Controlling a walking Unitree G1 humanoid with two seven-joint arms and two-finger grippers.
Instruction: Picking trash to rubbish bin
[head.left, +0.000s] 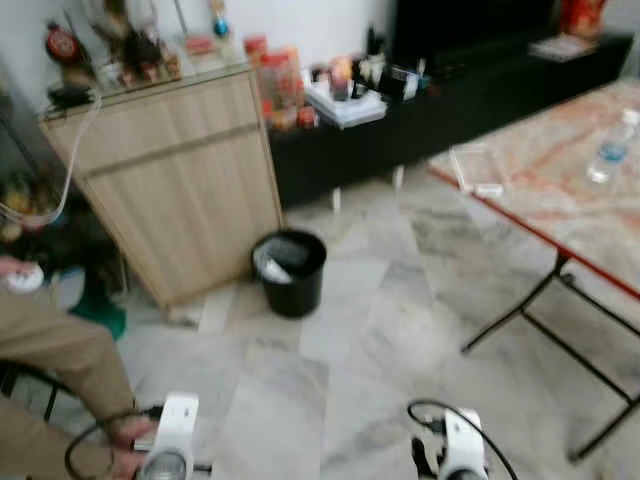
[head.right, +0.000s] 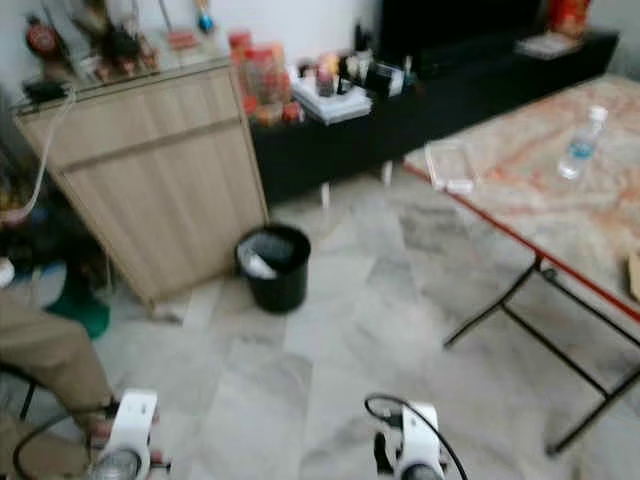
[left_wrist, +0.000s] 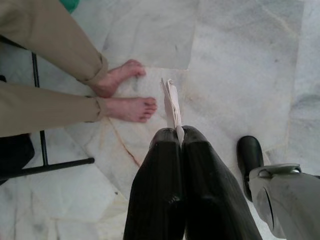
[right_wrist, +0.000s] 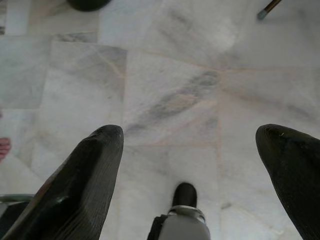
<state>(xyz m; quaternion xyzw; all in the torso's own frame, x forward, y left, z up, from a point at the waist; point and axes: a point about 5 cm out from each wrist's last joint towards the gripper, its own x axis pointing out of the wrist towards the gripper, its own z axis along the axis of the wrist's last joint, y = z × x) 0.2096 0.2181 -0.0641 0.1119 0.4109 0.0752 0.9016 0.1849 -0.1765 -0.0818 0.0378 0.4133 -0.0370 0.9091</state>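
Note:
A black rubbish bin (head.left: 289, 271) with white trash inside stands on the marble floor, in front of the wooden cabinet (head.left: 175, 180). In the left wrist view my left gripper (left_wrist: 180, 136) is shut on a thin white scrap of paper (left_wrist: 171, 104) that sticks out beyond the fingertips, hanging over the floor near a person's bare feet (left_wrist: 131, 107). My right gripper (right_wrist: 190, 137) hangs open over bare floor, nothing between its fingers. Both wrists (head.left: 172, 440) show low in the eye views, well short of the bin.
A seated person in tan trousers (head.left: 50, 360) is at my left, close to the left arm. A folding table (head.left: 560, 190) with a water bottle (head.left: 610, 148) stands at the right, its black legs reaching onto the floor. A black TV bench (head.left: 440, 100) lines the wall.

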